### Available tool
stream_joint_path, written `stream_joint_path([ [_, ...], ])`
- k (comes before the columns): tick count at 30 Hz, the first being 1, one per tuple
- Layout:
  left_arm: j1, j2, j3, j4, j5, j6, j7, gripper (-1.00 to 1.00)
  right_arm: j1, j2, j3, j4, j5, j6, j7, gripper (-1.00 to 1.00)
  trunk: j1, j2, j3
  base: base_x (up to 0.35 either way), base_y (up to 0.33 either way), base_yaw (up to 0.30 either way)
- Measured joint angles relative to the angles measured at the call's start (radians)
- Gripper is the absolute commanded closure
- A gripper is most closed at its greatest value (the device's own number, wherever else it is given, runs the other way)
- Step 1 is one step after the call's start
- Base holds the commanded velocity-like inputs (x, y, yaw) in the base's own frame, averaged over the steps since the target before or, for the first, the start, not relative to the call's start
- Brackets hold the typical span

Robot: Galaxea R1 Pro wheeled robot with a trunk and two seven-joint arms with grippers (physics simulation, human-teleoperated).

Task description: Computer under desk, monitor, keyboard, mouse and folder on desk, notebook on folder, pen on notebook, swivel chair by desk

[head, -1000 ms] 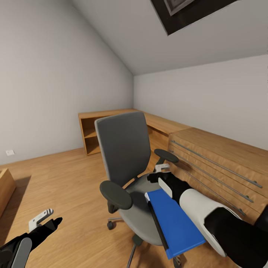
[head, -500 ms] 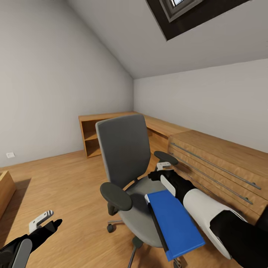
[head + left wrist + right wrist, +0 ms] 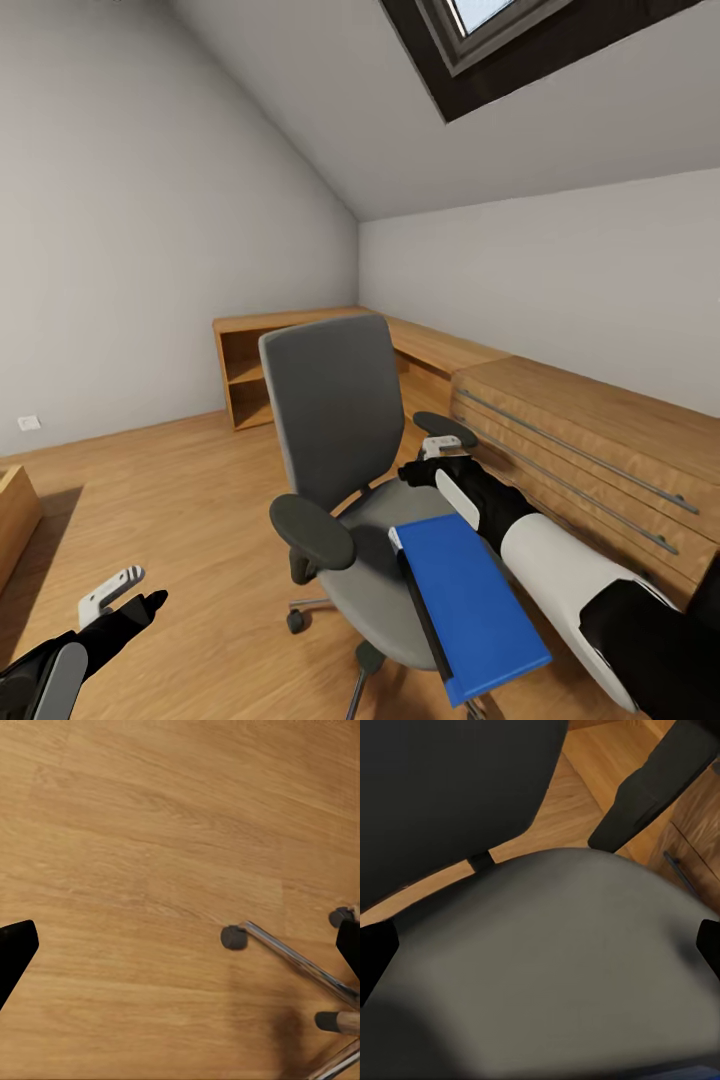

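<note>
Blue folder (image 3: 470,606) lengthwise toward chair (image 3: 345,440) back, possibly overhanging seat

I saw the swivel chair (image 3: 345,470) standing on the floor (image 3: 180,490) in the middle, with the folder (image 3: 468,602) lying on the near right part of its seat. A drawer chest (image 3: 580,440) stood to its right, and a shelving unit (image 3: 250,370) stood behind it against the far wall.

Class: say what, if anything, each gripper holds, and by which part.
Neither holds anything. The left gripper hangs open over the floor. The right gripper is open above the swivel chair seat; the folder lies beside its arm, ungrasped.
</note>
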Motion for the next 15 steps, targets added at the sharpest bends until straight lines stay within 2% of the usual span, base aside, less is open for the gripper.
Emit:
stream_joint_path([
  [15, 0.000, 0.000, 0.000, 0.000, 0.000, 0.000, 0.000, -1.00, 0.009, -0.009, 0.001, -0.029, -0.001, 0.019, -0.001, -1.00, 0.000, 0.000, 0.023, 0.000, 0.000, 0.000],
])
